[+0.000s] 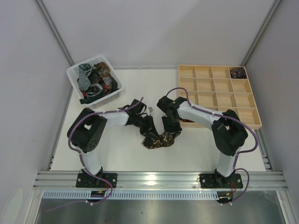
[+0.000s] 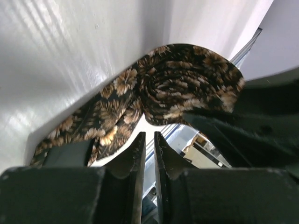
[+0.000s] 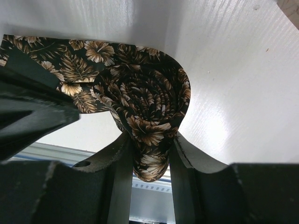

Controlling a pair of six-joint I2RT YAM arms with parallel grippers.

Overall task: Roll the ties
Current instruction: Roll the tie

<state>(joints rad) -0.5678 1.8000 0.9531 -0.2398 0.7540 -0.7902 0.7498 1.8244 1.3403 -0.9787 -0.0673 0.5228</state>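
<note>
At the far left a white basket (image 1: 71, 77) holds a heap of loose ties (image 1: 94, 80), well apart from the arms. The left pincer (image 1: 148, 134) (image 2: 148, 136) reaches in low over the white worktop (image 1: 121, 156) to the brown floral tie (image 1: 159, 141) at the middle. Its fingers (image 2: 138, 154) are nearly closed, with only a thin slit between them and nothing visible in that slit. The tips sit right at the edge of the tie's flat tail, and I cannot tell whether they pinch it. The tie (image 2: 182, 88) is coiled into a spiral at one end, and its loose tail runs off flat on the worktop toward the left pincer. The right pincer (image 1: 170, 133) (image 3: 152, 136) is clamped on that coil. One finger (image 3: 122, 161) presses each side of the tie (image 3: 145, 93), which stands on edge and bulges down between them. At the far right lies a wooden tray (image 1: 209, 92) of square compartments, with a dark bundle (image 1: 238, 72) in its top right compartment.
</note>
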